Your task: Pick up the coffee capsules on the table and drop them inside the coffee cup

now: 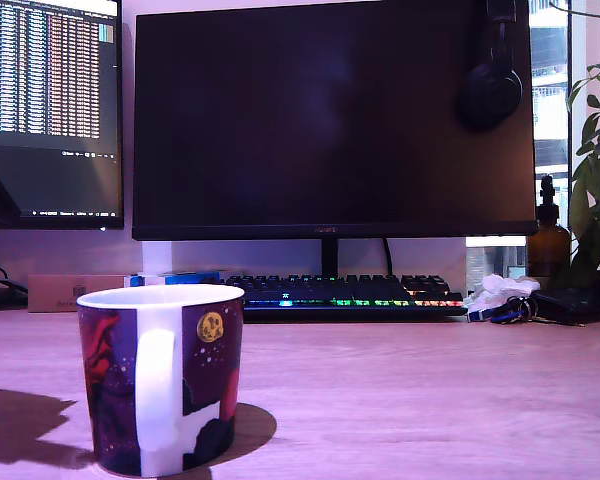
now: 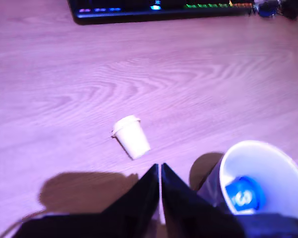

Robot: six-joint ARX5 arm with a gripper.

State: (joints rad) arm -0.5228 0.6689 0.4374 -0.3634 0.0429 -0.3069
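The claw (image 2: 160,167) is hanging over the counter (image 2: 198,79) with its two dark fingers pressed together and gripping nothing, its tips near a white capsule (image 2: 131,137) that is lying on its side on the bare wood. The cup (image 2: 260,163) is standing upright just beside the claw, apart from that capsule, and is holding a blue capsule (image 2: 244,194) inside. In the exterior view the cup is sitting at the left front, well before the lit keyboard (image 1: 345,292).
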